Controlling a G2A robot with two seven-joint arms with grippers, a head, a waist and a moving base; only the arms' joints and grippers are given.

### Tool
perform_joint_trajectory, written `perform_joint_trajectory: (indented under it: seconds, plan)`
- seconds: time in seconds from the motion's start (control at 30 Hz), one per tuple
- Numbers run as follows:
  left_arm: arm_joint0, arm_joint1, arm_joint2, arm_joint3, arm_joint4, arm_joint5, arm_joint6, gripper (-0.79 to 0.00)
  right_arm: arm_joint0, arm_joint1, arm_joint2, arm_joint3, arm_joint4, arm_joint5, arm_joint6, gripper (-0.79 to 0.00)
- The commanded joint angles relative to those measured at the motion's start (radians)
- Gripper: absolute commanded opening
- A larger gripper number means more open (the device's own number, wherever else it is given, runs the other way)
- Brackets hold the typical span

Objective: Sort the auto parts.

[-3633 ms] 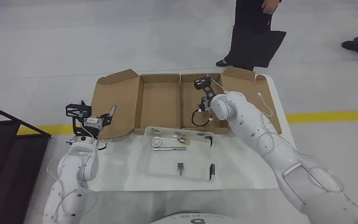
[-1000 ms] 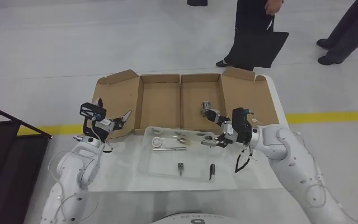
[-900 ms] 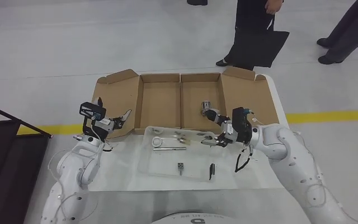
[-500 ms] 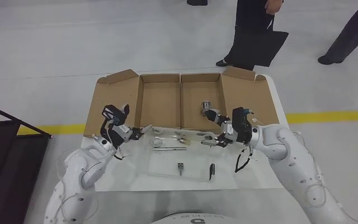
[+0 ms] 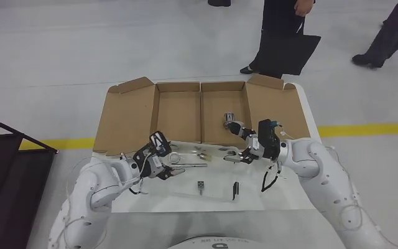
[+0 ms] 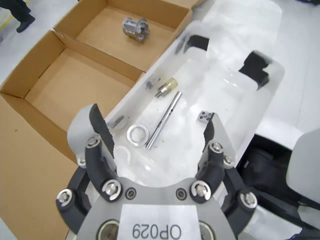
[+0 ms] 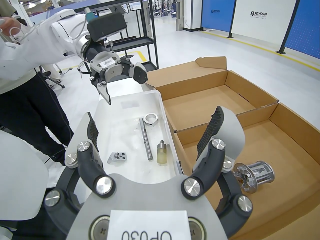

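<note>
Across the upper middle of the top view lies the cardboard box, flaps spread flat, with two compartments side by side. Just below it, dead centre, is the clear tray, its far rim against the box's front wall.

At the centre right, the right gripper hangs with jaws wide apart and nothing between them. It straddles the line where the tray's far right corner meets the right compartment.

The left gripper is over the tray's left end, also spread wide and empty.

On to the parts. A ribbed metal hub lies on its side in the right compartment. In the tray, a long steel rod lies beside a flat ring, with a yellowish plug near the rod's other end. A small drilled block sits lower centre, and a black piece lies by the right wall.
</note>
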Motion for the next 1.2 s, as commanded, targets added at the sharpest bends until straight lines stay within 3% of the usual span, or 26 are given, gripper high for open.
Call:
perform_joint_trajectory:
  seconds: [0.0, 0.03, 0.1, 1.17]
  plan:
    - [-0.014, 0.003, 0.019, 0.011, 0.023, -0.015, -0.033, -0.160, 0.000, 0.000, 0.000, 0.000, 0.000, 0.000, 0.000, 0.000]
    - [-0.023, 0.004, 0.028, 0.015, 0.030, -0.017, -0.038, -0.151, 0.000, 0.000, 0.000, 0.000, 0.000, 0.000, 0.000, 0.000]
    - [-0.036, 0.004, 0.033, 0.028, 0.012, 0.012, -0.026, 0.000, 0.000, 0.000, 0.000, 0.000, 0.000, 0.000, 0.000, 0.000]
    - [-0.040, 0.003, 0.034, 0.031, -0.001, 0.023, -0.022, 0.000, 0.000, 0.000, 0.000, 0.000, 0.000, 0.000, 0.000, 0.000]
